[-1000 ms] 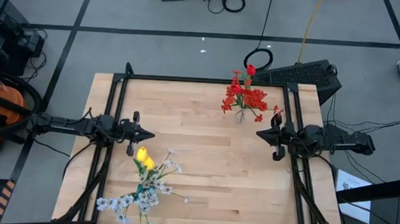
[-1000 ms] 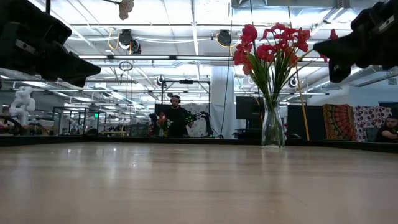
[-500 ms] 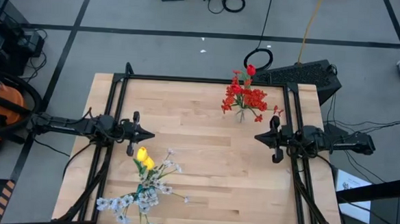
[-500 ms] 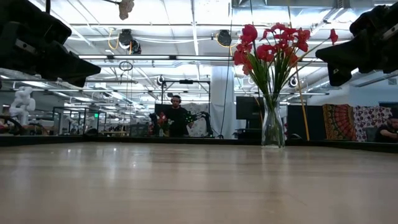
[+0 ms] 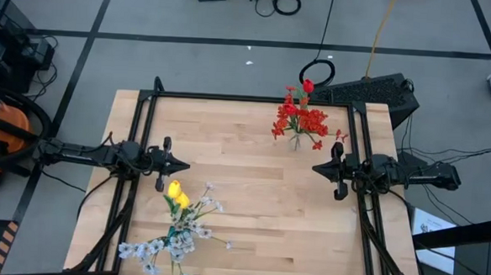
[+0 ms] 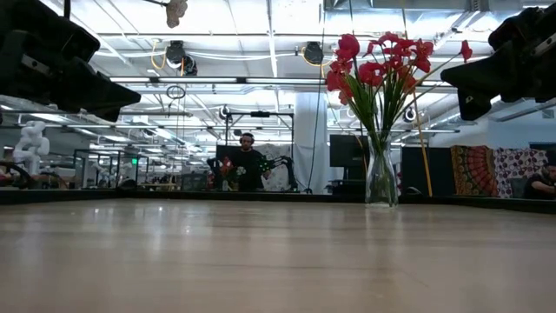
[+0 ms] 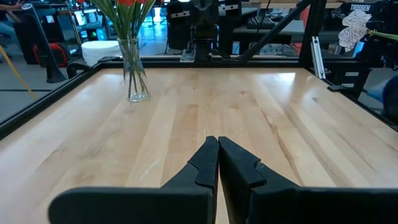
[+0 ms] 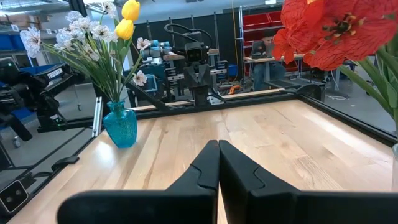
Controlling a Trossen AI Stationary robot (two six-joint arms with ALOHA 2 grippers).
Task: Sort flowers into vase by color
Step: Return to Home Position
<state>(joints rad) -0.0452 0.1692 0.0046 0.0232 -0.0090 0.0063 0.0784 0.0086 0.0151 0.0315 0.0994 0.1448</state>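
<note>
The red flowers (image 5: 299, 119) stand in a clear glass vase (image 7: 137, 78) at the table's far right, with stems in the vase (image 6: 380, 178). Yellow tulip buds (image 5: 176, 194) and white blossom sprays (image 5: 164, 244) stand together in a blue vase (image 8: 120, 128) at the near left. My left gripper (image 5: 182, 165) hovers shut over the table's left side, just beyond the yellow buds, fingers (image 7: 208, 155) pointing right. My right gripper (image 5: 316, 168) hovers shut at the right side, on the near side of the red bunch, fingers (image 8: 208, 158) pointing left. Neither touches anything.
A black frame rail (image 5: 247, 98) runs around the wooden table top (image 5: 242, 205). Bare wood lies between the two grippers across the middle of the table. Beyond the far edge a person (image 6: 247, 165) stands among other equipment, and cables lie on the floor (image 5: 278, 0).
My right gripper has sunk slightly, still shut; since half a second ago it holds still. The left arm and both bunches of flowers stay where they were.
</note>
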